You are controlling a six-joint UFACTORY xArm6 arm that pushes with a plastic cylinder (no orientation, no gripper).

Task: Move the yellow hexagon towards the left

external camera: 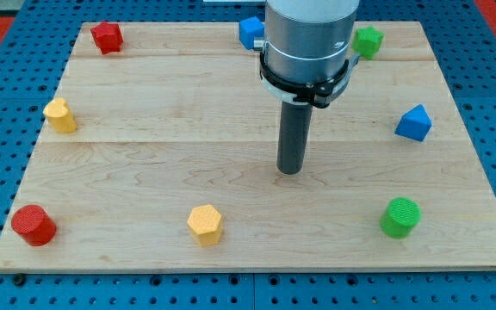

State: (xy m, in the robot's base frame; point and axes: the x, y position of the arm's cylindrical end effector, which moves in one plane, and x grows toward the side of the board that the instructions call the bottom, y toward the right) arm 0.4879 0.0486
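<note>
Nothing is pushed yet, I judge: the yellow hexagon [205, 224] sits near the tabletop's [145, 155] bottom edge, untouched. My tip [290, 171], a bare rod with no hand, stands apart at its two o'clock.

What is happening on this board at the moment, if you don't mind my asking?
A robot arm with a dark rod is standing clear of the yellow hexagon on the wooden board. My tip sits near the board's middle, up and to the view's right of the hexagon, not touching it. The hexagon lies near the bottom edge, with a red cylinder further left. No other block is close to the tip.
</note>
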